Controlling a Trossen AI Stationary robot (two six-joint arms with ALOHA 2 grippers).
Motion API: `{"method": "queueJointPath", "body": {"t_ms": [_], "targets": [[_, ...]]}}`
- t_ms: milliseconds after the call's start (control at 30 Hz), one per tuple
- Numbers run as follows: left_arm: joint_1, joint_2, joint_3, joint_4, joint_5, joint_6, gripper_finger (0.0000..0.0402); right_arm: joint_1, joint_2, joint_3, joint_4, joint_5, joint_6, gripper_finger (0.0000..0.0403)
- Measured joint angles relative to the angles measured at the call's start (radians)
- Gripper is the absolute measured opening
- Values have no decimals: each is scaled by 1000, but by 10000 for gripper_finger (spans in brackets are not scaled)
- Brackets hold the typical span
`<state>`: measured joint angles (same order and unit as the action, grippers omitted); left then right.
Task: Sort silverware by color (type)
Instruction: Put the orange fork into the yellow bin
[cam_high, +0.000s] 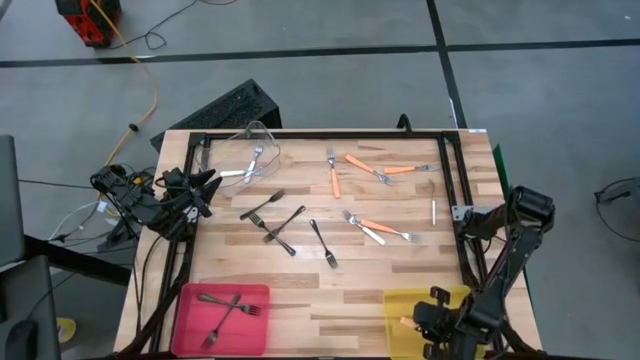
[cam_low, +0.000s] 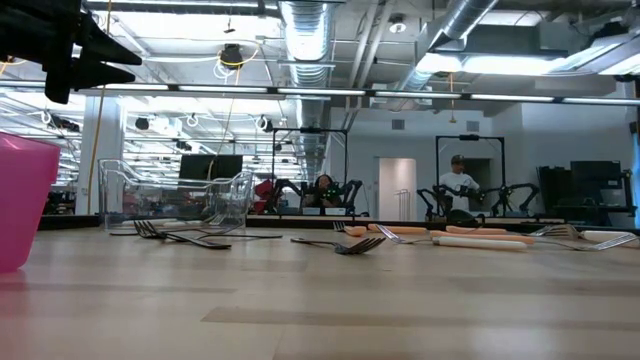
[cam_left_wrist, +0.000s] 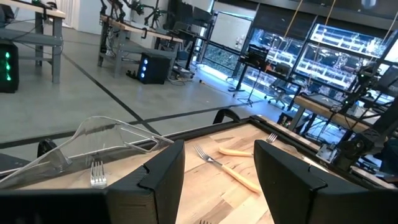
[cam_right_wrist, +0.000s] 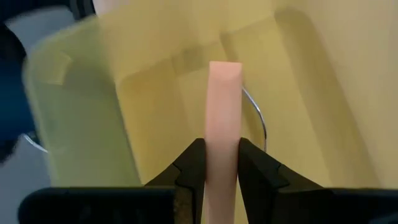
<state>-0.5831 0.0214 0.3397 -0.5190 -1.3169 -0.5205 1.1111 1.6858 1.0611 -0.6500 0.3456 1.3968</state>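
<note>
The right gripper (cam_right_wrist: 221, 163) is hanging over the yellow plastic bin (cam_high: 398, 303) at the near right corner of the pale wooden table (cam_high: 300, 280), with its two dark fingers (cam_right_wrist: 189, 168) pinching a slim orange fork handle (cam_right_wrist: 224, 118) between them. The jaws are standing only a little apart, pressed against both sides of the handle, which is pointing down into the bin; the fork's head is not showing.

The left gripper (cam_left_wrist: 219, 177) is waiting at the table's left edge, near the clear plastic bin (cam_high: 240, 150), its jaws partly open and gripping nothing.

Inside the clear bin a shiny silver fork (cam_high: 254, 165) is lying. Two dark grey forks (cam_high: 228, 308) are lying crossed in the pink plastic bin (cam_high: 192, 335) at the near left corner. On the open tabletop, four more all-dark forks (cam_high: 285, 228) are lying in the middle, and several orange-handled forks with silver heads (cam_high: 375, 168) are lying scattered toward the far right, with another pair (cam_high: 375, 230) just nearer the middle.
</note>
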Motion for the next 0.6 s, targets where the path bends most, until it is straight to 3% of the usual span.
{"method": "queueJointPath", "body": {"t_ms": [333,600], "targets": [[0,0,0,0,-10,0,178,-31,112,0,82,-134,-115,99],[0,0,0,0,-12,-4,178,-32,118,1,82,-137,-116,99]]}}
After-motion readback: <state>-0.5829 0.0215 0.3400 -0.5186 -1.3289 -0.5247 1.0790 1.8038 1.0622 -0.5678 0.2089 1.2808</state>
